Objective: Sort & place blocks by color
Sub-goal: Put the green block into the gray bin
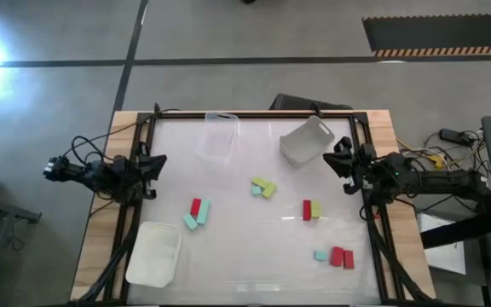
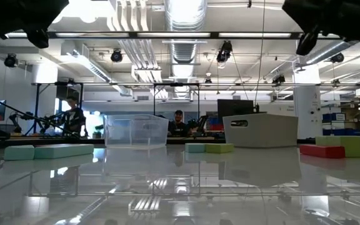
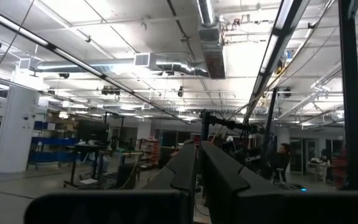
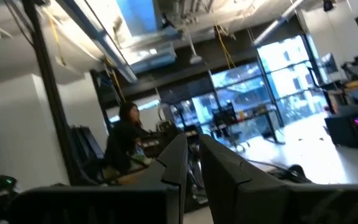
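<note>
The blocks lie flat on the white table in four small groups: a red and two mint-teal ones [image 1: 196, 213], a teal and yellow-green cluster [image 1: 263, 188], a red and yellow-green pair [image 1: 311, 210], and a teal one with two red ones [image 1: 335, 256]. In the low view they show as teal blocks [image 2: 45, 151], a teal and green pair [image 2: 209, 148] and a red one beside a yellow-green one [image 2: 330, 149]. My left gripper [image 1: 156, 162] [image 3: 197, 177] hovers shut at the table's left edge. My right gripper [image 1: 332, 159] [image 4: 193, 171] hovers shut at the right edge. Both wrist views look out level into the room.
Three trays stand on the table: a clear one [image 1: 218, 136] [image 2: 136, 131] at the far middle, a tilted whitish one [image 1: 305, 142] [image 2: 267, 130] near my right gripper, and a white one [image 1: 154, 253] at the near left corner. People show in the room beyond.
</note>
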Controlling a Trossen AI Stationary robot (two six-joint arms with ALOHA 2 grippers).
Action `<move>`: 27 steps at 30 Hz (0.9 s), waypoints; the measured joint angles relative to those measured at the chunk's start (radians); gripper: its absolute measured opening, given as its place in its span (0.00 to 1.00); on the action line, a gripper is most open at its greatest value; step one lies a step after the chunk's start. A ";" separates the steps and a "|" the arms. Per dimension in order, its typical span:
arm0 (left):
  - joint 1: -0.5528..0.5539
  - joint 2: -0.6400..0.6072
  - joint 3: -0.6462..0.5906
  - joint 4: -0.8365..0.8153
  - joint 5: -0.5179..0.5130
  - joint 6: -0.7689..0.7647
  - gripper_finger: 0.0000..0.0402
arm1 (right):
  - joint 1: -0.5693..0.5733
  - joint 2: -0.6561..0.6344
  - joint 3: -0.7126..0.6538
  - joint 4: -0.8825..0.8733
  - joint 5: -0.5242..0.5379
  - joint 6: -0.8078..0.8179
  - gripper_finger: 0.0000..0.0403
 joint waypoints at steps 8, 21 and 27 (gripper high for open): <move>0.000 0.008 0.004 0.133 -0.009 0.148 0.02 | 0.000 0.220 0.197 -0.112 0.009 -0.102 0.08; 0.000 0.008 0.005 0.180 -0.009 0.399 0.02 | 0.000 0.491 0.604 -0.801 0.013 -0.258 0.08; 0.000 0.009 0.005 0.179 -0.008 0.398 0.02 | 0.000 0.620 0.689 -0.981 -0.016 -0.448 0.08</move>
